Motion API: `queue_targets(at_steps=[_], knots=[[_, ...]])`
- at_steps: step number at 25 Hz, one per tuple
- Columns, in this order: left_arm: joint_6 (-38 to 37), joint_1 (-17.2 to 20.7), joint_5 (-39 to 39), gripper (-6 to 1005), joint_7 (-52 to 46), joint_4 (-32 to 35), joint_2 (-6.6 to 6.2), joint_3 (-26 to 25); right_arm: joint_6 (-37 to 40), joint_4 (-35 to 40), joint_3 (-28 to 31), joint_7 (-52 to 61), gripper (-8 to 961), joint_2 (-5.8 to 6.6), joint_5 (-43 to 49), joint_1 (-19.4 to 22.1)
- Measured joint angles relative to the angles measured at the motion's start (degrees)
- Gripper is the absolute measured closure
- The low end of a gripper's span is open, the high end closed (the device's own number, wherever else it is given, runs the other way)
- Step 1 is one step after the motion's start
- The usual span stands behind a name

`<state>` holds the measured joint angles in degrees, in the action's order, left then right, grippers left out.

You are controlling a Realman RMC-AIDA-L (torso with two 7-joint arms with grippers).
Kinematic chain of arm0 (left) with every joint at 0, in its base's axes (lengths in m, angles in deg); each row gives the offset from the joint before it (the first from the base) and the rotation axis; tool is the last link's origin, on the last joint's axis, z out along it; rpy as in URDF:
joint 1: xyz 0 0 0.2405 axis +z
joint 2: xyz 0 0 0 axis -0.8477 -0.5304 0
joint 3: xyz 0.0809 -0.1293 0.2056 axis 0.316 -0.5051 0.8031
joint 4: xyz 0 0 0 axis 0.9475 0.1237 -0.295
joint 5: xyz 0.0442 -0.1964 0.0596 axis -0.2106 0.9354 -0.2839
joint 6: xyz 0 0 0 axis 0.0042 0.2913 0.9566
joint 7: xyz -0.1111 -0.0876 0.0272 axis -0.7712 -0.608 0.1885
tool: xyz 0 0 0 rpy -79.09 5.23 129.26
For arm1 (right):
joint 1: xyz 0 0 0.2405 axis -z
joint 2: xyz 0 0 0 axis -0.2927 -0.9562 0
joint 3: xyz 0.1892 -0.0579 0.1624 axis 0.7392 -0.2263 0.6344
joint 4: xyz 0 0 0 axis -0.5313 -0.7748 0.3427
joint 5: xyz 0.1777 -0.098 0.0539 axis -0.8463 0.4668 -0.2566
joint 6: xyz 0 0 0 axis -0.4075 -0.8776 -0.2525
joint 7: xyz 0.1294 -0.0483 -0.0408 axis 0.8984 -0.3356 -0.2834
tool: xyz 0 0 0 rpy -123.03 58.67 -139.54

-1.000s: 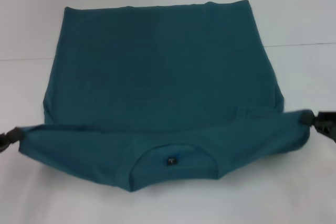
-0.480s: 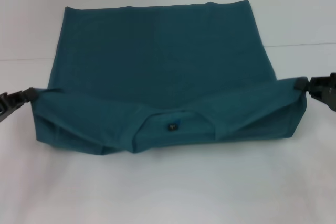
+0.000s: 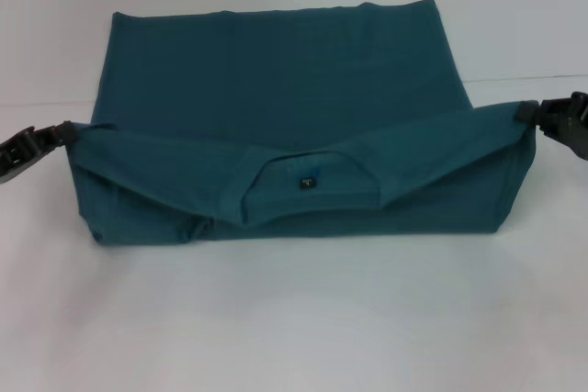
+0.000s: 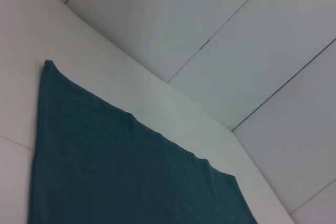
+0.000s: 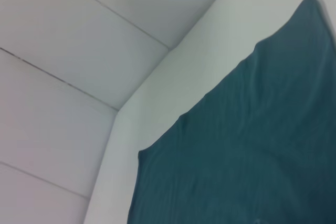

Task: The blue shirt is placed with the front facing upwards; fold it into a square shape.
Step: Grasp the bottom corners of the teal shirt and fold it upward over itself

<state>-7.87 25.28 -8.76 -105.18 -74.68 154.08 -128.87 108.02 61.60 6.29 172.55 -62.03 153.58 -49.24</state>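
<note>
At far left of the head view, the left hand (image 3: 57,132), pinched shut on the near-left corner of the blue shirt (image 3: 276,80) and holding it raised off the bench (image 3: 294,328). Between the two hands, the collar end of the shirt hanging as a lifted band, neck opening and small dark tag (image 3: 305,182) facing the camera, a slack drape sagging below toward the near fold. Beyond that, the rest of the shirt lying flat on the bench, far hem straight and smooth, also visible in both wrist views as a flat teal sheet. At far right, the right hand (image 3: 528,117), apparently clamped likewise on the near-right corner, though the fingertips there partly hidden by cloth.

Soft, light cotton by the look: no stiffness, sagging wherever unsupported, likely to wrinkle or slide if dragged. Best held at the corners of the folded edge, both sides kept level and taut so the band lands square.

Bench plain white, matte, smooth; a faint seam line running across behind the shirt. Pale panelled walls with thin dark joints visible in the wrist views.
</note>
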Motion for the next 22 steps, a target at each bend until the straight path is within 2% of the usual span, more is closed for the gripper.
queue_targets(at_steps=[11,22], knots=[[7.24,-2.84,0.09,999,3.10,1.86,0.00,1.24,-5.16,-0.80,-1.22,-0.64,923,-0.01,0.13,-2.03],[11.03,-4.89,-0.11,1000,4.36,1.94,-0.28,1.88,-9.94,-1.63,-2.81,-0.97,916,0.18,0.12,-4.02]])
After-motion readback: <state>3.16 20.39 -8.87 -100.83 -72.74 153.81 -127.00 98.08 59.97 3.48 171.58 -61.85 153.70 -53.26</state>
